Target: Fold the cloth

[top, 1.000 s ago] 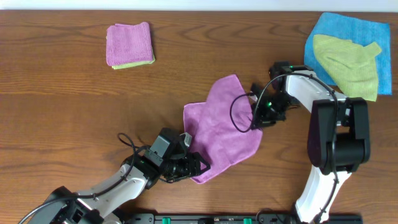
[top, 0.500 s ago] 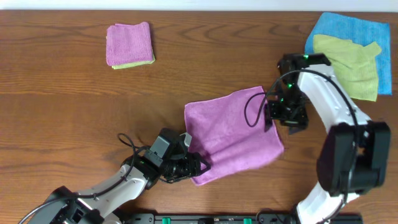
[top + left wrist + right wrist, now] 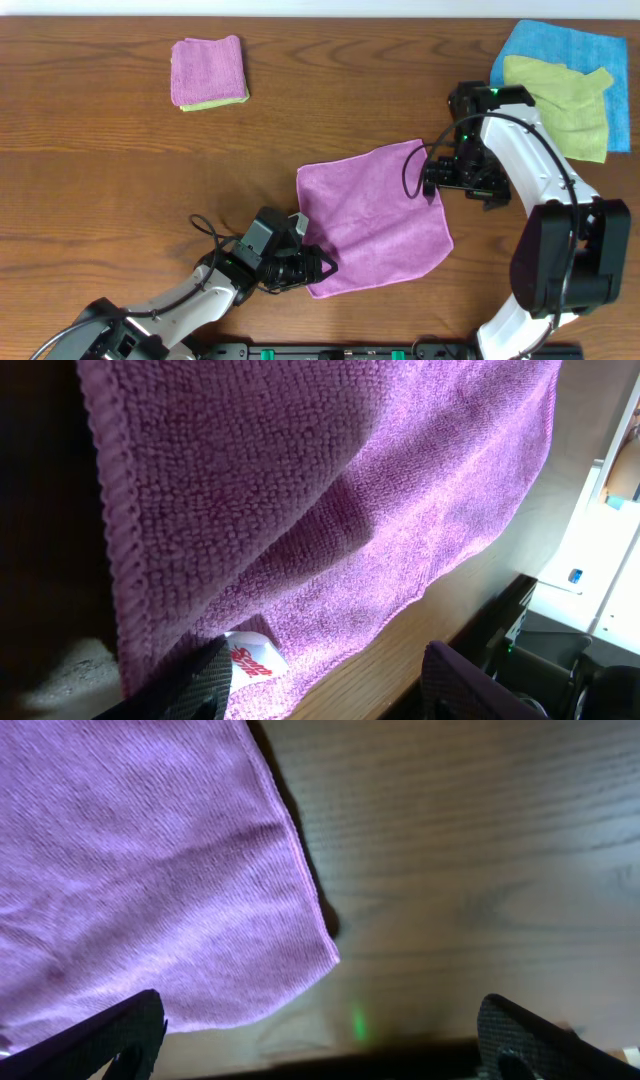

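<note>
The purple-magenta cloth (image 3: pixel 375 215) lies spread flat as a tilted square in the middle of the table. My left gripper (image 3: pixel 322 268) is at its near-left corner. In the left wrist view the cloth (image 3: pixel 330 490) fills the frame, its white tag (image 3: pixel 250 658) lies beside one finger, and the left gripper (image 3: pixel 330 685) stands partly open around that corner. My right gripper (image 3: pixel 430 182) hovers at the cloth's right corner. In the right wrist view the cloth (image 3: pixel 130 870) lies flat on the wood, and the right gripper (image 3: pixel 325 1050) is wide open with nothing in it.
A folded pink cloth (image 3: pixel 208 68) sits on a folded yellow-green one at the far left. A large blue cloth (image 3: pixel 560 45) with a crumpled yellow-green cloth (image 3: pixel 560 105) on it lies at the far right. The table's front edge runs just behind the left arm.
My right gripper pulled the cloth's folded-over corner out to the right, then opened and let it go. The cloth now lies flat. The left arm has barely moved.
</note>
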Robot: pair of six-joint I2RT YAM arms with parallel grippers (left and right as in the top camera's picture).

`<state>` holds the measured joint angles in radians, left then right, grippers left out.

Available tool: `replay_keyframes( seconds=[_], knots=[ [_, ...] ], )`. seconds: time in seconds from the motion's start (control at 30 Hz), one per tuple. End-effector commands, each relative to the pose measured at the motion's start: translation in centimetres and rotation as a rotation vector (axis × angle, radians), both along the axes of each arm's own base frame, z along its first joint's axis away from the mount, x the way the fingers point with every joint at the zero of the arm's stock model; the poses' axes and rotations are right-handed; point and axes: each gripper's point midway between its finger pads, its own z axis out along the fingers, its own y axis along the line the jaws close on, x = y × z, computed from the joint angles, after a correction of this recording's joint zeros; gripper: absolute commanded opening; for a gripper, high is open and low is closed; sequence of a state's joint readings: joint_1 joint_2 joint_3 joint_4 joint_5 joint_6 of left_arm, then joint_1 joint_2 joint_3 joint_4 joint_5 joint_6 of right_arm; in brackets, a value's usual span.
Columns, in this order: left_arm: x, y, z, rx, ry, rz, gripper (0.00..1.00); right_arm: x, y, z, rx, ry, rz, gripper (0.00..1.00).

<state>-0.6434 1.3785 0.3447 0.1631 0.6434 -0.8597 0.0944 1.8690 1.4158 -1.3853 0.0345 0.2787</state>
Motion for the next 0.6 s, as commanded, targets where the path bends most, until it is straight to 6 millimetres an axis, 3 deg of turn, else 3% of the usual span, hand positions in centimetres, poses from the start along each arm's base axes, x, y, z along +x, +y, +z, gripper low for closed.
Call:
replay_keyframes(
  seconds=[0.0, 0.17, 0.33, 0.57],
  knots=[
    [-0.1, 1.4, -2.0, 0.081, -0.002, 0.033, 0.63, -2.0, 0.1, -0.7, 0.013, 0.075, 0.005, 0.99],
    [-0.2, 1.4, -1.9, 0.078, 0.0, 0.03, 0.62, -5.5, 4.5, -3.8, 0.336, 0.146, 0.059, 0.95],
    [-0.2, 1.4, -1.9, 0.078, 0.0, 0.029, 0.62, -7.2, 5.3, -5.1, 0.422, 0.107, 0.144, 0.96],
    [-0.1, 1.4, -1.9, 0.079, -0.001, 0.031, 0.62, -7.1, 5.1, -5.6, 0.415, 0.044, 0.165, 0.95]
  ],
)
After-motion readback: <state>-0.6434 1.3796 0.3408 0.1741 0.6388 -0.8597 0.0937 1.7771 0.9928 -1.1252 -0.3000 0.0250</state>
